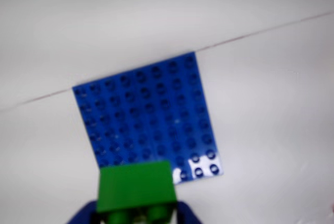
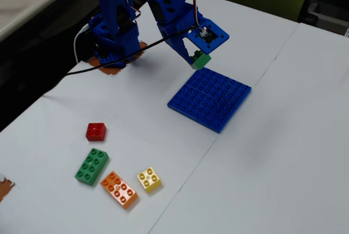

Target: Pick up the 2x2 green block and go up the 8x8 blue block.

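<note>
A small green 2x2 block [image 2: 200,60] hangs in the air with my gripper [image 2: 198,58] shut on it, above the back corner of the blue 8x8 plate [image 2: 210,99] in the fixed view. In the wrist view the green block [image 1: 136,186] fills the bottom centre, held between my blue fingers [image 1: 83,214], and its top edge overlaps the lower edge of the blue plate [image 1: 148,112]. The plate lies flat on the white table with nothing on its studs.
In the fixed view, loose bricks lie at the front left: a red 2x2 [image 2: 96,131], a longer green brick [image 2: 91,166], an orange brick [image 2: 119,189] and a yellow 2x2 [image 2: 149,179]. The arm's base [image 2: 113,43] and a black cable [image 2: 109,62] stand at the back left.
</note>
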